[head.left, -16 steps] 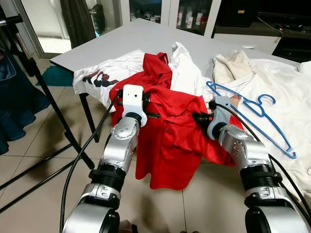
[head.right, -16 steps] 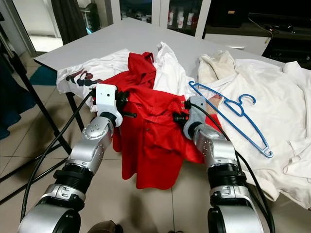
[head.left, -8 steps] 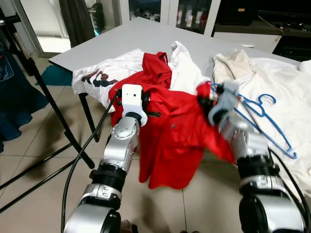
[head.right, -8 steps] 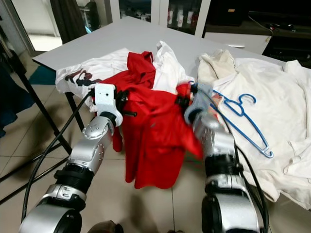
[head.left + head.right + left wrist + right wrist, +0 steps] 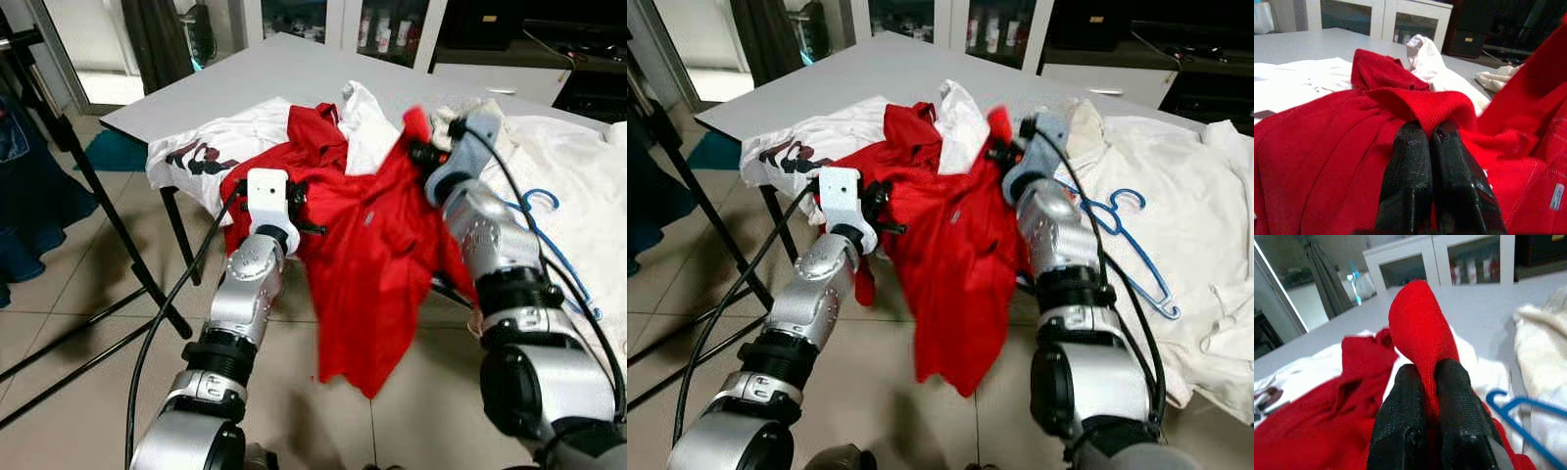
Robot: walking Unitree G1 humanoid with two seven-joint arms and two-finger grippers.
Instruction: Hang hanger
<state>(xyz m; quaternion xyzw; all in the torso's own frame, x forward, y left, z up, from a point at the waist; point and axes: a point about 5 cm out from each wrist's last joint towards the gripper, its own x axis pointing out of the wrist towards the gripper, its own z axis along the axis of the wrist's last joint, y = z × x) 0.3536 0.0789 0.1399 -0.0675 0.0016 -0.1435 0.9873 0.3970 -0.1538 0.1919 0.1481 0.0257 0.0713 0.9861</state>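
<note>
— Where was the hanger (image 5: 549, 257)?
— Blue, lying on white clothes (image 5: 578, 186) at the right of the grey worktop (image 5: 265, 78), just beside the right arm.
— And the hands?
— Both were clamped on the red shirt (image 5: 377, 264): the left hand (image 5: 1431, 134) near the edge, the right hand (image 5: 1427, 368) raised, cloth hanging toward the tiled floor (image 5: 88, 304). Glass-fronted cabinets (image 5: 382, 29) stood far behind.

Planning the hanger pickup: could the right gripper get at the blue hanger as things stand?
Probably not yet: the right gripper is shut on the red shirt, which hangs to the left of the blue hanger.
</note>
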